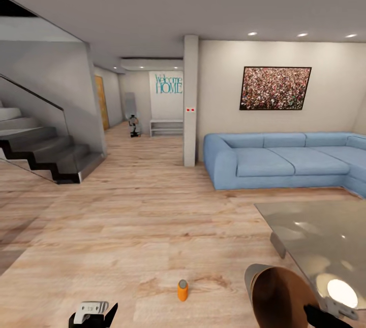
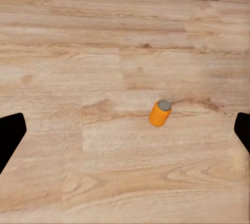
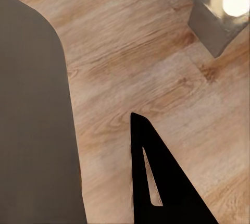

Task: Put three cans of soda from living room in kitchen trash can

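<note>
An orange can of soda point(image 1: 182, 290) with a silvery top stands upright on the wood floor of the living room, just ahead of me. In the left wrist view the same can point(image 2: 160, 113) sits between and beyond the fingers of my left gripper point(image 2: 127, 130), which is open and empty. That gripper point(image 1: 96, 312) hangs low to the can's left. My right gripper point(image 1: 325, 314) is shut on the rim of the tash can point(image 1: 277, 295), which is tilted and shows its coppery inside. The bin's grey wall point(image 3: 31, 120) lies beside one black finger point(image 3: 156, 182).
A glass-topped table point(image 1: 315, 226) stands close at the right, behind the bin. The light-blue sofa point(image 1: 274, 160) lines the far right wall. A staircase point(image 1: 46, 155) rises at the left, and a white pillar point(image 1: 190, 99) stands mid-room before a hallway.
</note>
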### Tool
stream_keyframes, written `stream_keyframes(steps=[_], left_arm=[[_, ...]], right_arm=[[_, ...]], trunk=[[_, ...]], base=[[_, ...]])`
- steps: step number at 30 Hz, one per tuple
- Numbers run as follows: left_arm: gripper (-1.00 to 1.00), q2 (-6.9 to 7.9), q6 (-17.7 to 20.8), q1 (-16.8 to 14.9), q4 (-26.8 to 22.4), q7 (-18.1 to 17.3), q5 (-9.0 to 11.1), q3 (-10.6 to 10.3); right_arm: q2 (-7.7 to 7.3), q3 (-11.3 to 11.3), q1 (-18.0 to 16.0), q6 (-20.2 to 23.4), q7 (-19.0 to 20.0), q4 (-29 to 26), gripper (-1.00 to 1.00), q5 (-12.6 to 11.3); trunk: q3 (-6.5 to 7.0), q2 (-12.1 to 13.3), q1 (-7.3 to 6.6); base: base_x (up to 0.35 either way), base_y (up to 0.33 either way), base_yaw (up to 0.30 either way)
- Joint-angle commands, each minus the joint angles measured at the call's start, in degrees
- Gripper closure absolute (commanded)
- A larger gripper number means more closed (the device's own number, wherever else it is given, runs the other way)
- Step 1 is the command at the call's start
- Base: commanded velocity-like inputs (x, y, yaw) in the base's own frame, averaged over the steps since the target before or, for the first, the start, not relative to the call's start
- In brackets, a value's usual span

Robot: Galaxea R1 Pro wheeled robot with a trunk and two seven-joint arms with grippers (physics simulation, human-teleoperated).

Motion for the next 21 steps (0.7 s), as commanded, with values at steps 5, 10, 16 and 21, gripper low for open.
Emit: stream_keyframes(steps=[5,10,16,21], left_arm=[[-1.0,-0.04,-0.39,0.0,0.0,0.0,0.13,0.08],[-1.0,-0.06,-0.76,0.0,0.0,0.0,0.15,0.12],[-1.0,-0.02,-0.79,0.0,0.04,-0.03,0.12,0.1],[-1.0,0.08,-0.78,0.0,0.08,-0.08,0.08,0.04]], right_arm=[[0.39,-0.04,-0.03,0.02,0.01,-0.08,1.0,-0.33],[0.58,-0.05,-0.03,0.02,-0.06,-0.08,1.0,-0.25],[0.63,0.04,-0.05,0.03,-0.07,-0.08,1.0,-0.22],[0.66,1.38,-0.08,0.09,-0.24,-0.14,1.0,-0.21]], trunk=[[-0.13,0.0,0.0],[-0.33,0.0,0.0],[-0.6,0.0,0.0],[-0.9,0.0,0.0]], base=[[0.204,-0.177,0.0],[0.054,-0.048,0.0],[0.054,-0.037,0.0],[0.199,-0.149,0.0]])
